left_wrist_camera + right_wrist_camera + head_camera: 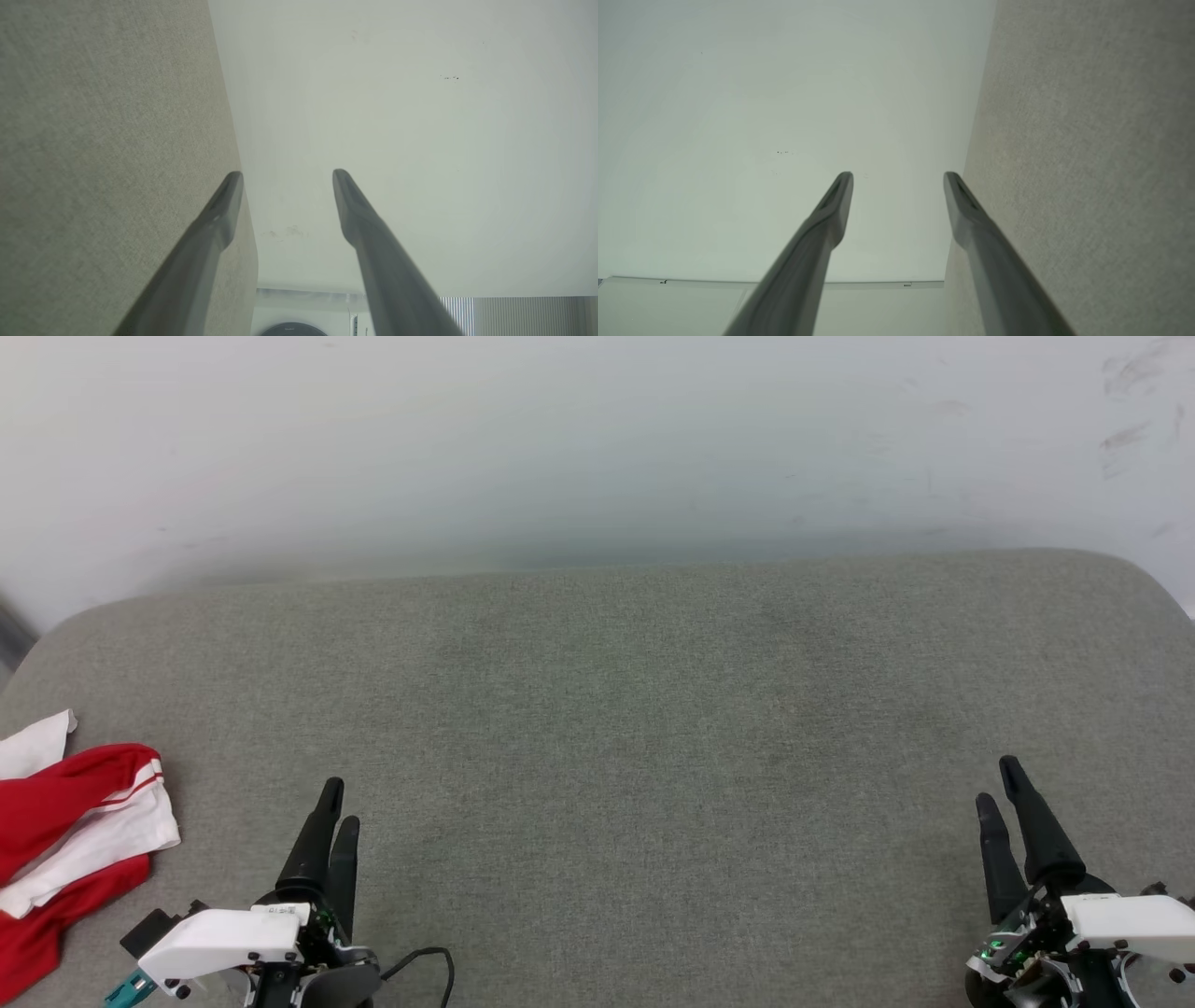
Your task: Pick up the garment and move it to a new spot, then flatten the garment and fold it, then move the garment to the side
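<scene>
Left claw (341,803): fingers apart, holding nothing, low over the grey tabletop (616,728). Right claw (997,782): fingers likewise apart and holding nothing, well apart from the left claw. Garment (65,831): red with white sleeve and striped trim, lying crumpled to the left of the left claw, near it but not touching.

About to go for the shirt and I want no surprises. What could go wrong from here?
1. The garment lies crumpled and runs out of the head view's left side; a pinch there may catch just one layer or a sleeve.
2. The left gripper, open, is near it, but the right gripper, also open, is far across the grey surface; a one-handed lift would probably leave it bunched.
</scene>
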